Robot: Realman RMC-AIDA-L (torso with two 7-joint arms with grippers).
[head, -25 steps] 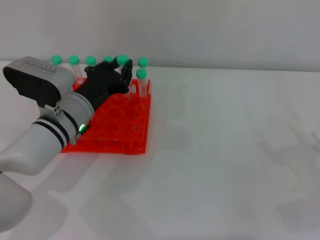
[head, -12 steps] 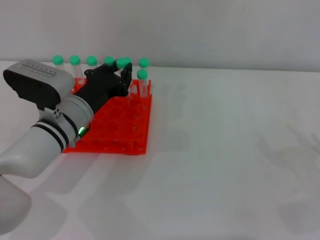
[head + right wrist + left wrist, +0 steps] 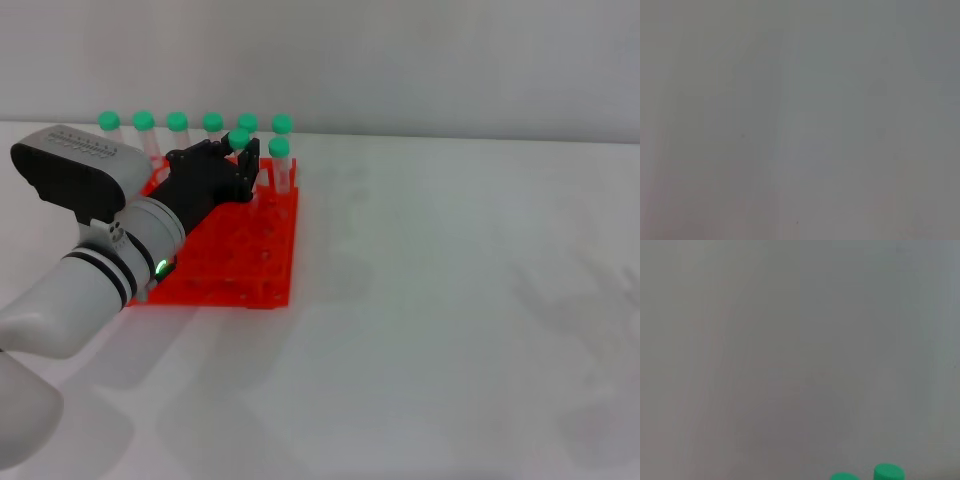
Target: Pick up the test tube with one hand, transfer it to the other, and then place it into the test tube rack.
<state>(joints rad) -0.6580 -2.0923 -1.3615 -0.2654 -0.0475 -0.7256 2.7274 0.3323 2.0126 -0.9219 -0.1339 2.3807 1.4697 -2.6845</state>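
The orange-red test tube rack (image 3: 235, 262) lies at the left of the white table. My left gripper (image 3: 243, 152), black fingers on a thick white arm, hangs over the rack's far side. It is shut on a test tube whose green cap (image 3: 238, 138) shows between the fingertips; the tube's body is hidden by the fingers. The tube stands upright, low over the holes just in front of the back row. The right gripper is out of view, and the right wrist view shows only a plain grey surface.
Several green-capped tubes stand in the rack's back row (image 3: 177, 122), and one more stands in the second row (image 3: 279, 148). Two green caps (image 3: 889, 472) show in the left wrist view. A pale wall rises behind the table.
My left gripper has moved down and slightly left with the tube, so its green cap now sits lower than the back-row caps.
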